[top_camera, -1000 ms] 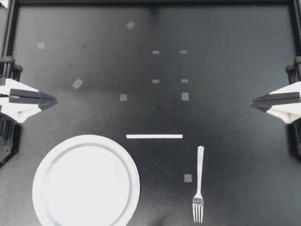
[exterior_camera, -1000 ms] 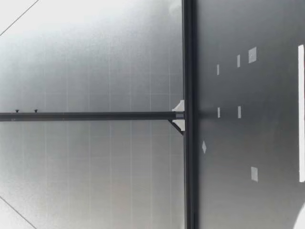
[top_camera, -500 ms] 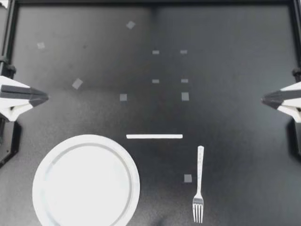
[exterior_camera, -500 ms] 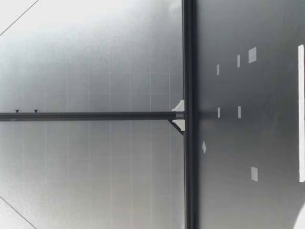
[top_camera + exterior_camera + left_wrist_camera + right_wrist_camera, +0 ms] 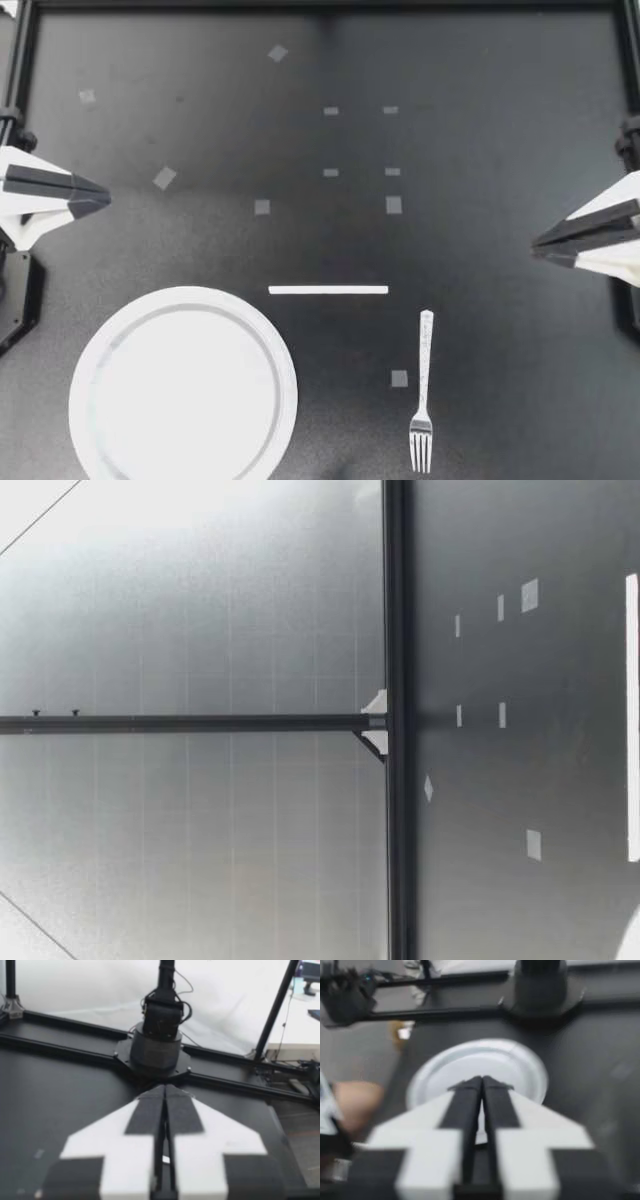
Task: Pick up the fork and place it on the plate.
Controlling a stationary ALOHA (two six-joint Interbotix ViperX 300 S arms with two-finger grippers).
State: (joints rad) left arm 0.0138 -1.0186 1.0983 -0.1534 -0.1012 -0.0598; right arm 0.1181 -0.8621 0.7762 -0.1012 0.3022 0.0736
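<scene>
The fork (image 5: 423,392) lies flat on the black counter (image 5: 480,120), toward the near right. Its tines point at the near edge and its handle runs straight away toward the far side. A small square of tape (image 5: 399,378) sits just left of the handle. The white plate (image 5: 183,385) rests at the near left, well apart from the fork. A long white strip of tape (image 5: 328,290) lies a little farther back, between the two. More small tape squares (image 5: 394,205) are scattered over the far half of the counter.

The left arm (image 5: 40,195) hangs at the left edge, its tip aimed right toward the middle. The left jaws are pressed together, and the left wrist view shows their two dark pads meeting along one thin seam. Ahead of them in that view, across the counter, stands the round base of the other arm (image 5: 159,1040).

The right arm (image 5: 590,238) is at the right edge, pointing left and angled slightly toward the near side. The right jaws are slightly open and opening, with nothing between them. In the right wrist view the plate (image 5: 480,1067) shows beyond their tip.

Both arms are well apart from the fork, the right one the closer of the two. From counter height, a sliver of the plate's rim (image 5: 632,942), the white strip (image 5: 631,715), several small tape squares and the dark frame rail (image 5: 395,720) at the far edge can be made out.
</scene>
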